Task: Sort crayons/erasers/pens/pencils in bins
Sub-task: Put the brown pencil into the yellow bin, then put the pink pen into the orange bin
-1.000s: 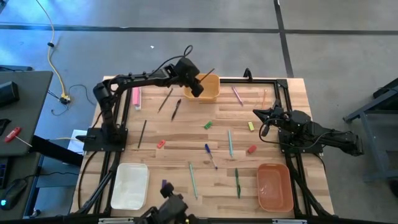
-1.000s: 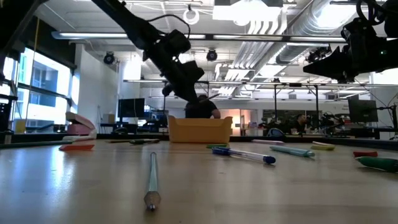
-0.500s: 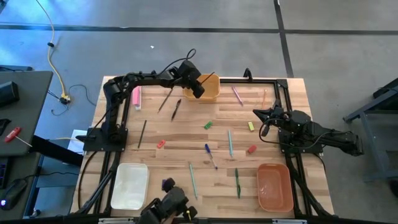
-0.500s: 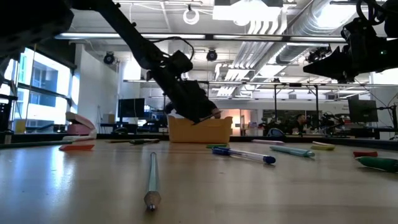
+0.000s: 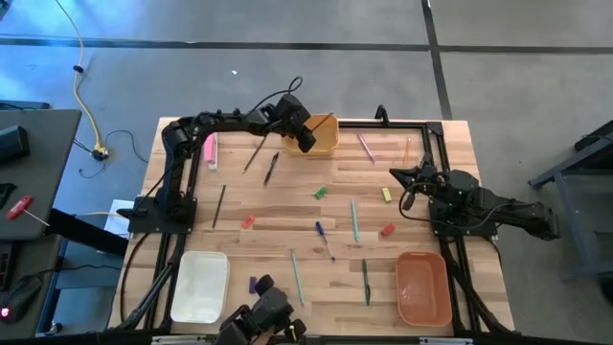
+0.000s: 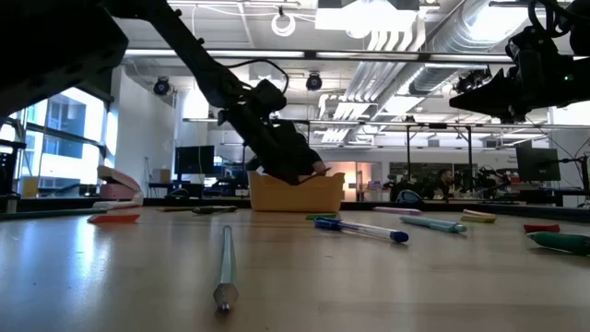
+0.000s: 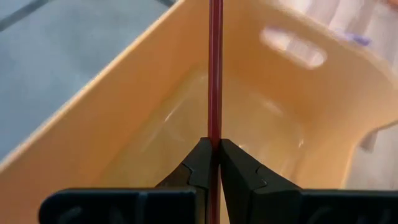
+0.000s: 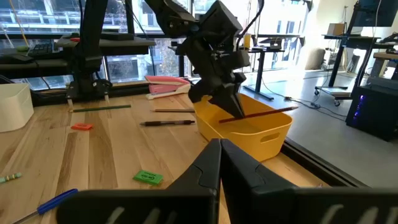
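My left gripper [image 5: 304, 140] is at the far edge, shut on a dark red-brown pencil [image 8: 264, 114] over the yellow-orange bin [image 5: 326, 142]. My right gripper [image 5: 394, 174] waits shut at the table's right side, holding nothing. Other pencils [image 5: 255, 153] [image 5: 219, 205] lie flat on the wood left of the bin. Pens [image 5: 353, 220] [image 5: 325, 240] [image 5: 365, 281] and short crayons/erasers [image 5: 248, 221] [image 5: 321, 193] [image 5: 387, 230] lie scattered across the middle. The white bin [image 5: 199, 286] stands near left, the salmon-orange bin [image 5: 423, 287] near right. My left gripper pinches the pencil's shaft [image 7: 215, 134] between its two fingertips [image 7: 198, 163], close to one end. The fingers slant down over the bin from the table's left, and the pencil runs on forward along them. It lies nearly level across the bin's opening [image 8: 249, 121], its free end [image 5: 331, 115] by the far rim.
A thick pink bar [image 5: 209, 149] lies at the far left by the left arm's frame. A pink pen [image 5: 365, 147] and a thin orange stick [image 5: 406, 149] lie right of the yellow-orange bin. A black frame rail [image 5: 383, 123] runs along the far edge.
My left gripper has sunk from above the yellow-orange bin down to its rim, still shut on the pencil, which has come down with it over the bin's opening. Most of the drop came in the first half second.
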`<act>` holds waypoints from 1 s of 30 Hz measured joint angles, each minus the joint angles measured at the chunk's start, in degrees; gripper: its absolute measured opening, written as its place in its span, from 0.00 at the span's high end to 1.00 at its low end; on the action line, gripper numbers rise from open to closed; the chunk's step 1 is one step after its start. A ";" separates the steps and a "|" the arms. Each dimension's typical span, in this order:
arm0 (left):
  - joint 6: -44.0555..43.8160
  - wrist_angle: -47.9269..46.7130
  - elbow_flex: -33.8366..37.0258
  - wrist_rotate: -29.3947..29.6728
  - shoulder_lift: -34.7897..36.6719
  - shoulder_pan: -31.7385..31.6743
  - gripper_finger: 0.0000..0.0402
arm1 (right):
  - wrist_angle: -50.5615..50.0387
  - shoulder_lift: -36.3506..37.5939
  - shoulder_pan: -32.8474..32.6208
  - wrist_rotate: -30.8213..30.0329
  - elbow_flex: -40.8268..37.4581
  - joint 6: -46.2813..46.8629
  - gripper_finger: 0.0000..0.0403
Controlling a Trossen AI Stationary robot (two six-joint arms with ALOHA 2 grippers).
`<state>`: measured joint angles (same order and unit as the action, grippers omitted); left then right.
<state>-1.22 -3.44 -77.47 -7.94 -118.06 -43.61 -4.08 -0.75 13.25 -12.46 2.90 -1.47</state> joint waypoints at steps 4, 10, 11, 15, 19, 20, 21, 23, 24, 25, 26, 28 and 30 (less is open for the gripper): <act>0.81 -0.16 -0.11 -0.15 -0.48 0.50 0.96 | 0.00 0.01 -0.01 -0.01 0.00 0.01 1.00; 1.01 -0.96 -0.09 -0.17 -0.48 0.59 0.96 | -0.02 0.02 -0.01 0.01 0.00 -0.01 1.00; 1.03 -1.27 -0.09 -0.16 -0.48 0.60 0.96 | -0.02 0.02 -0.01 0.01 0.00 -0.01 1.00; 1.03 -1.27 -0.09 -0.15 -0.48 1.03 0.96 | -0.01 0.02 -0.01 0.00 0.00 0.01 1.00; 0.90 -1.10 -0.07 -0.18 -0.50 1.09 0.95 | -0.02 0.00 -0.01 -0.01 -0.02 -0.01 1.00; 0.86 -1.12 -0.07 -0.15 -0.50 1.09 0.94 | 0.00 0.00 -0.01 -0.01 0.00 0.01 1.00; 0.81 -1.16 -0.07 -0.04 -0.50 1.09 0.93 | -0.02 0.02 0.01 -0.01 0.00 -0.01 1.00; 0.81 -1.39 -0.02 0.16 -0.45 1.09 0.91 | -0.01 0.02 -0.01 -0.01 0.00 0.01 1.00; 0.80 -1.55 0.01 0.22 -0.31 1.08 0.90 | -0.01 0.00 0.00 0.00 0.00 0.01 1.00; 0.80 -1.59 0.02 0.36 -0.23 1.09 0.89 | -0.02 0.01 -0.01 0.00 0.00 -0.01 1.00; 0.82 -1.80 -0.12 0.46 -0.14 1.09 0.88 | -0.01 0.00 -0.01 -0.01 -0.01 0.00 1.00; 0.84 -4.02 -1.00 0.47 0.41 1.06 0.86 | -0.01 0.00 -0.01 -0.01 0.00 0.01 1.00; 1.81 -5.62 -2.68 0.95 0.70 1.05 0.85 | -0.02 0.00 -0.01 0.01 0.00 0.01 1.00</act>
<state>0.59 -9.05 -80.15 -6.99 -117.36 -42.57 -4.10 -0.75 13.23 -12.45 2.90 -1.45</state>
